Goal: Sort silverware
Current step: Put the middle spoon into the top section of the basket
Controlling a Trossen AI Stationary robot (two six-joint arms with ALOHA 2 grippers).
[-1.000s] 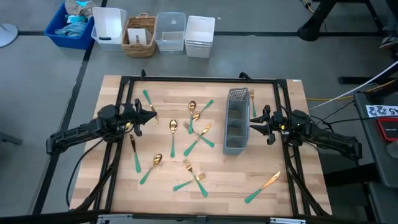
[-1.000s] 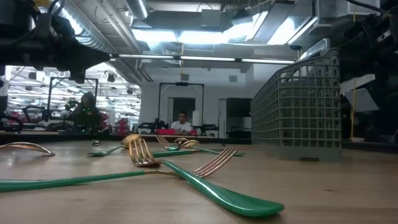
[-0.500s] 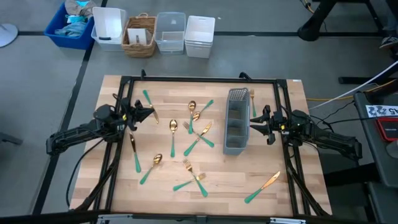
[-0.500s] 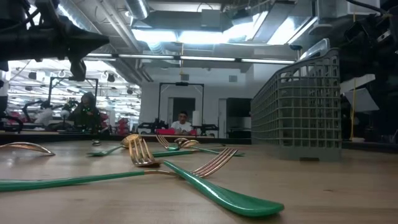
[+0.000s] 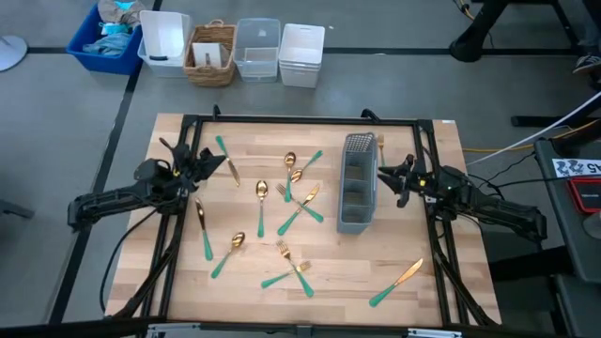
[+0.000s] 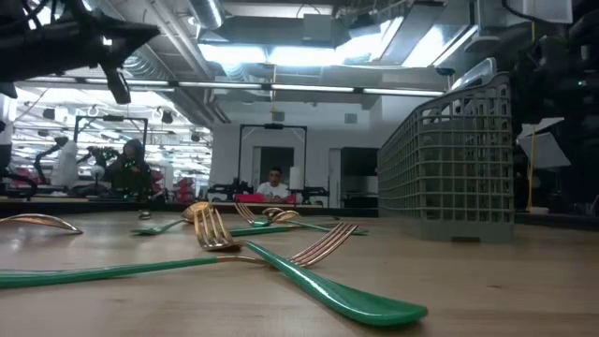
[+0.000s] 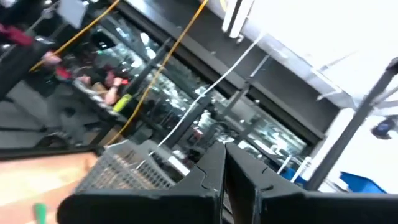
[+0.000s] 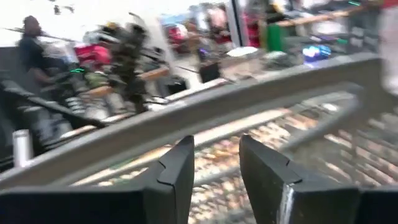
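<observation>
We see a grey mesh rectangular caddy (image 5: 357, 182) standing on the pale wooden table (image 5: 432, 300), right of centre, split into compartments; what lies inside them we cannot make out. One gold-headed, teal-handled fork (image 5: 381, 155) lies just beside the caddy's outer wall, near its far end.

The rest of the gold-and-teal silverware (image 5: 300, 208) is scattered over the table left of the caddy, with crossed forks (image 5: 293, 268) near the front and a lone knife (image 5: 396, 283) at the front right.

Our right gripper (image 5: 387, 176) hovers just beside the caddy's right wall, fingers (image 8: 180, 174) spread and holding nothing. Our left gripper (image 5: 216, 163) sits at the table's left, pressed together and empty, near a knife (image 5: 225, 160).

Beyond the table's far edge stand a blue bin (image 5: 105, 38), white tubs (image 5: 300, 54) and a wicker basket (image 5: 211, 53).
</observation>
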